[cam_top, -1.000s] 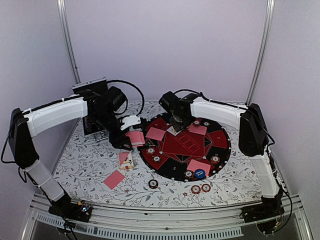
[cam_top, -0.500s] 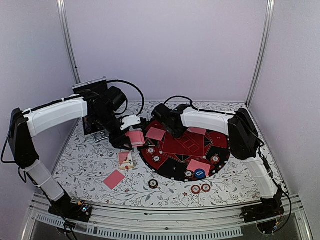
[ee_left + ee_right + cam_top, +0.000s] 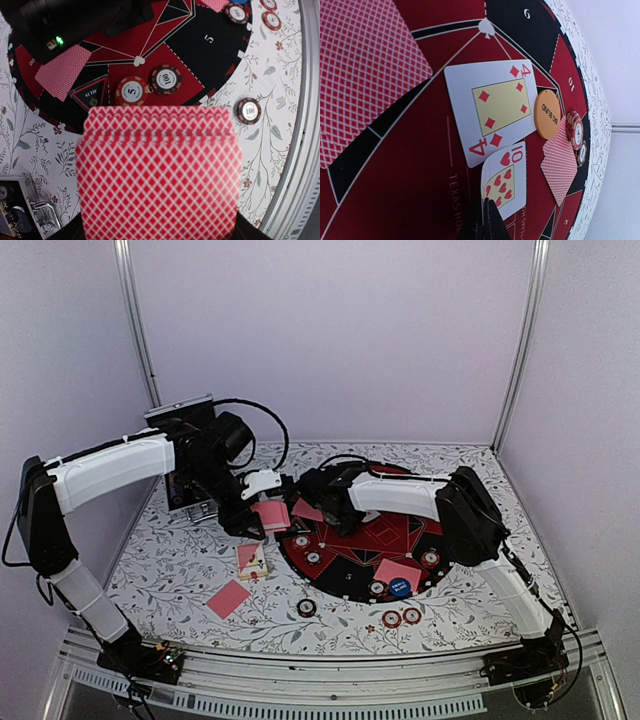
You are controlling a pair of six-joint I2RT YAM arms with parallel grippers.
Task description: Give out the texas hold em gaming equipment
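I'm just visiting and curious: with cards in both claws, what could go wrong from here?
The right gripper pinches the ten of hearts by its very edge; it might slip or land on the four of diamonds. The deck in the left gripper looks fanned, so cards could slide out.

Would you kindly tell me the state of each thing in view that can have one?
left gripper, shut on the card deck
card deck, backs showing, edges staggered
right gripper, shut on the ten of hearts
ten of hearts, face up, one edge curled up
four of diamonds, face up, flat on the mat
orange button disc, lying label up
loose pink card, face down on the table
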